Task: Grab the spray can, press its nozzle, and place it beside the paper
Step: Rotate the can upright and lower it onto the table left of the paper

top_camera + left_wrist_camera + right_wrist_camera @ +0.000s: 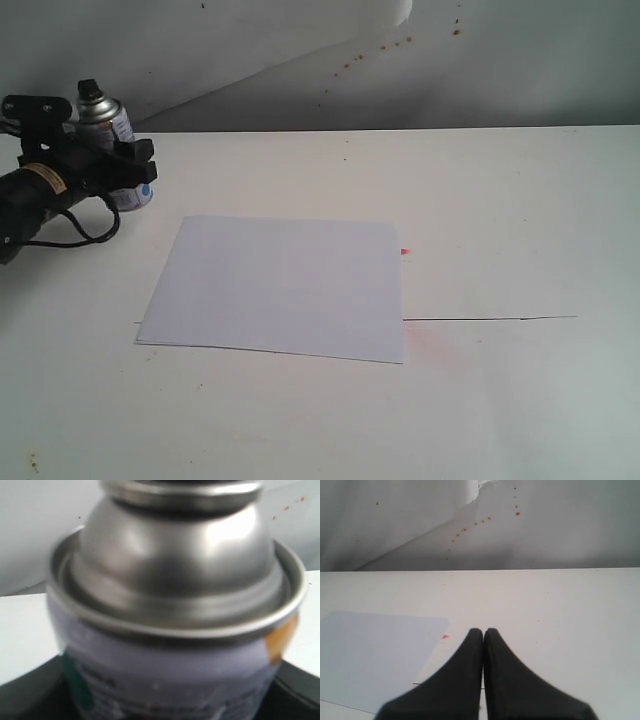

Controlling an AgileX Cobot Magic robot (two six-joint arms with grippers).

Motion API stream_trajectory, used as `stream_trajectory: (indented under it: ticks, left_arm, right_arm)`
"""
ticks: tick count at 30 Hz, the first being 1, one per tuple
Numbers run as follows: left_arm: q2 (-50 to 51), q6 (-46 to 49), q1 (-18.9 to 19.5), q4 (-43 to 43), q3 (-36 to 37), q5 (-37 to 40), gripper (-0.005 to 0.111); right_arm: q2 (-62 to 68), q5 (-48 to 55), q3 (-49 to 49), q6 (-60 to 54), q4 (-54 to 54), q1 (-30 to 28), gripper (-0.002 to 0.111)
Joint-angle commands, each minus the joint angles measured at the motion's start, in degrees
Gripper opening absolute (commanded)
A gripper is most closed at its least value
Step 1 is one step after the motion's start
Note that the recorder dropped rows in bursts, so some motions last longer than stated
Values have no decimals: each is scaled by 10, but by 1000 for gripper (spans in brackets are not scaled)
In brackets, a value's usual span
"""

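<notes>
The spray can (108,125) is held upright above the table's far left back, with its black nozzle (88,90) on top. My left gripper (132,165) is shut on the can's body, one finger on each side. In the left wrist view the can (175,580) fills the picture: silver domed shoulder, white label, and a dark finger (25,700) at the lower corner; the nozzle is cut off there. The paper (280,285) lies flat mid-table, right of the can. My right gripper (483,632) is shut and empty, above bare table beside the paper (375,650); the exterior view does not show it.
A small red mark (405,251) sits just off the paper's far right corner. A thin black line (490,319) runs right from the paper's right edge. A spotted white backdrop (400,70) rises behind the white table (520,200).
</notes>
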Motion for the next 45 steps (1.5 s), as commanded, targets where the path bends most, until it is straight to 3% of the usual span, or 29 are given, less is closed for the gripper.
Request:
stream_trajectory:
  ticks: [1, 9, 16, 41, 45]
  left_arm:
    - [18, -4, 0, 1, -2, -54, 0]
    - [47, 29, 0, 1, -2, -58, 0]
    - [75, 30, 0, 1, -2, -121, 0]
    - [75, 33, 2, 16, -2, -94, 5]
    - [75, 33, 2, 16, -2, -94, 14]
  right_arm:
    - [-2, -4, 1, 2, -2, -3, 0]
    - [-2, -4, 1, 2, -2, -3, 0]
    - [-2, -4, 1, 2, -2, -3, 0]
    - [-2, -4, 1, 2, -2, -3, 0]
    - [-2, -4, 1, 2, -2, -3, 0]
